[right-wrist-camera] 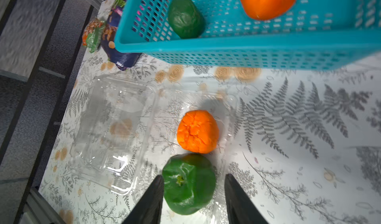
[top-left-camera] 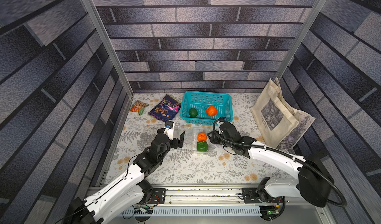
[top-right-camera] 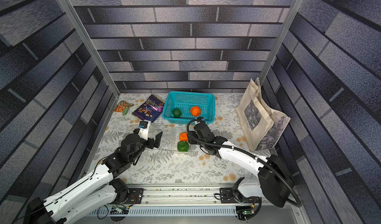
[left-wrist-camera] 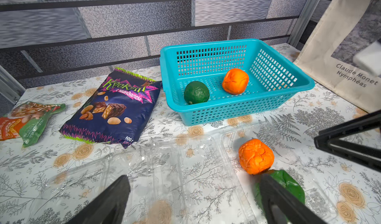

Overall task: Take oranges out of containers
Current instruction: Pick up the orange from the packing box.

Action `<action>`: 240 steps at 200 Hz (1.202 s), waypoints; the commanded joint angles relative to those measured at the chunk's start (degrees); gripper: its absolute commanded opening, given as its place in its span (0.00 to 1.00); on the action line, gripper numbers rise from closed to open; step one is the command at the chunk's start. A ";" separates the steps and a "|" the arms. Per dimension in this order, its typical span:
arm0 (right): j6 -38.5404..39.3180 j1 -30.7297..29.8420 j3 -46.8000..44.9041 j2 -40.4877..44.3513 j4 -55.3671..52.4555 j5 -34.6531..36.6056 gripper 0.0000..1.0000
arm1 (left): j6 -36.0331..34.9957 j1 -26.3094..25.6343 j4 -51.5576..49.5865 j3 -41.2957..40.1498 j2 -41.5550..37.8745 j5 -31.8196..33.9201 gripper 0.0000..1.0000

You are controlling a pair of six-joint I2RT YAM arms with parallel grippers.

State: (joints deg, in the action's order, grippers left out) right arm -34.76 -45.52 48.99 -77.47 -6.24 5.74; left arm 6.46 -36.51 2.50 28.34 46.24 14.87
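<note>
In a top view, the orange fruit (top-left-camera: 202, 136) and green fruit (top-left-camera: 201, 146) lie in the open clear container (top-left-camera: 194, 132), near the teal basket (top-left-camera: 198, 120). Left wrist view: the left gripper (left-wrist-camera: 195, 202) is spread wide and holds nothing. Right wrist view: the right gripper (right-wrist-camera: 193, 198) is partly spread, with one finger on each side of the green fruit (right-wrist-camera: 188, 183), not clamping it.

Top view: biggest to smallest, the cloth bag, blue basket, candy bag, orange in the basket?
Biggest first:
cloth bag
blue basket
candy bag
orange in the basket
None look alike.

So the dark purple foil snack bag (left-wrist-camera: 115, 109) reads "Крокант с миндалем" plus "500 г". The beige cloth tote bag (left-wrist-camera: 317, 53), at its 3 o'clock in both top views, says "Claude Monet Nymphéas".
</note>
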 commanded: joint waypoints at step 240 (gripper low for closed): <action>9.51 -3.26 18.43 -28.25 -10.14 1.71 0.65 | 3.10 3.73 -3.29 -1.79 -1.48 -6.48 1.00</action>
State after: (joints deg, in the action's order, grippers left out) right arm -25.30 -48.16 66.59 -104.77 -16.47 6.17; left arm 8.19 -33.26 0.32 27.73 45.41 9.17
